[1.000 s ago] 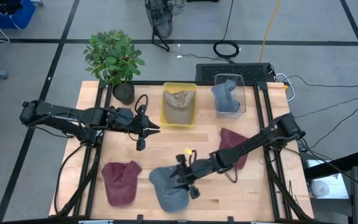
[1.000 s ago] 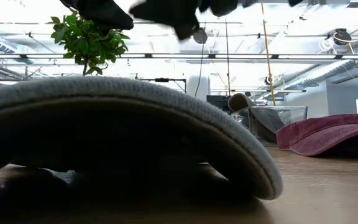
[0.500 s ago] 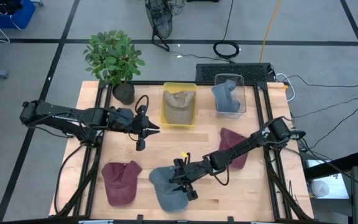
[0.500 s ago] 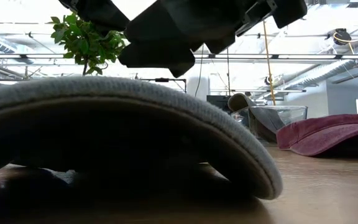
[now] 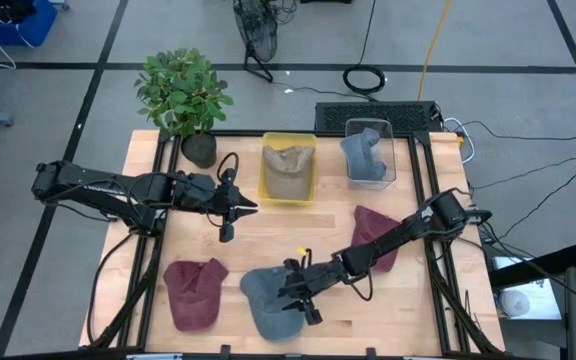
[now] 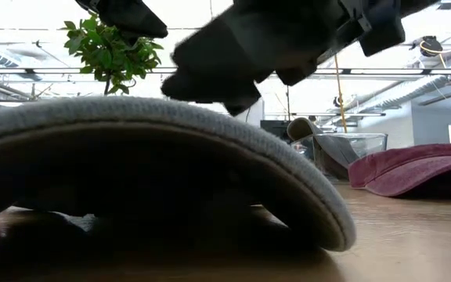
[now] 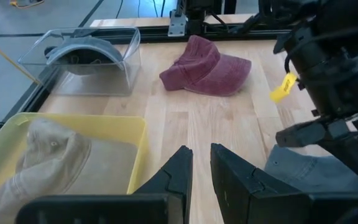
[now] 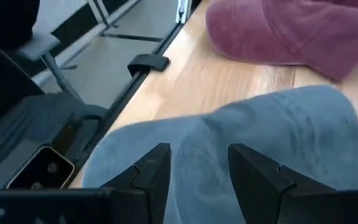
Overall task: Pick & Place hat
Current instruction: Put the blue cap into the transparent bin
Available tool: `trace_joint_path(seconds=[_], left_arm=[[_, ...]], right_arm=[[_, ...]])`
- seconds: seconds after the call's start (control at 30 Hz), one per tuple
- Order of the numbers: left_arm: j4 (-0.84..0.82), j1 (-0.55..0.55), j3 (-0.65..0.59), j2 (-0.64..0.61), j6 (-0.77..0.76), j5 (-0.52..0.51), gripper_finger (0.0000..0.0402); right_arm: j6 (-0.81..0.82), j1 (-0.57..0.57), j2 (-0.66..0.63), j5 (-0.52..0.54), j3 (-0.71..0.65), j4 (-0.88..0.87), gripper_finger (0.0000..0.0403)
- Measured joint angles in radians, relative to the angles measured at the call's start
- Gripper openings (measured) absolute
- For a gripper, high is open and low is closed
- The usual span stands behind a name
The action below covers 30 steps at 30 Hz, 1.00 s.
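Observation:
A blue-grey hat (image 5: 261, 305) lies crown up on the table near its near edge; it fills the low view (image 6: 131, 125) and shows in the right wrist view (image 8: 253, 124). My right gripper (image 5: 297, 296) hangs open just above its crown (image 8: 194, 171), pointing down and toward the table's left, with a small gap to the cloth in the low view (image 6: 218, 90). My left gripper (image 5: 240, 206) waits shut (image 7: 199, 163) over the table's far left part, beside the yellow bin.
One maroon hat (image 5: 194, 292) lies left of the blue-grey one, another (image 5: 375, 236) under my right arm. A yellow bin (image 5: 265, 190) holds a tan hat, a clear bin (image 5: 393, 150) a blue one. A potted plant (image 5: 183, 95) stands at the far left corner.
My right gripper has come down toward the blue-grey hat's crown, staying open, and has shifted slightly toward the table's near edge. The hat has not moved.

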Motion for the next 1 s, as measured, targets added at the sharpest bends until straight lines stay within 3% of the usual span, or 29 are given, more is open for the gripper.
trace_joint_path(seconds=[0.4, 0.53, 0.77, 1.0], left_arm=[[-0.002, 0.0, 0.0, 0.0, -0.001, 0.0, 0.0065], [-0.005, 0.0, 0.0, 0.0, 0.0, 0.0, 0.0065], [-0.005, 0.0, 0.0, 0.0, 0.0, 0.0, 0.0065], [-0.005, 0.0, 0.0, 0.0, 0.0, 0.0, 0.0065]], right_arm=[[-0.005, -0.009, 0.08, -0.028, -0.001, 0.062, 0.0138], [-0.053, -0.015, 0.08, -0.028, -0.001, 0.055, 0.0107], [-0.132, -0.014, 0.079, -0.029, -0.001, 0.041, 0.0013], [-0.157, -0.014, 0.075, -0.018, -0.001, 0.042, 0.0009]])
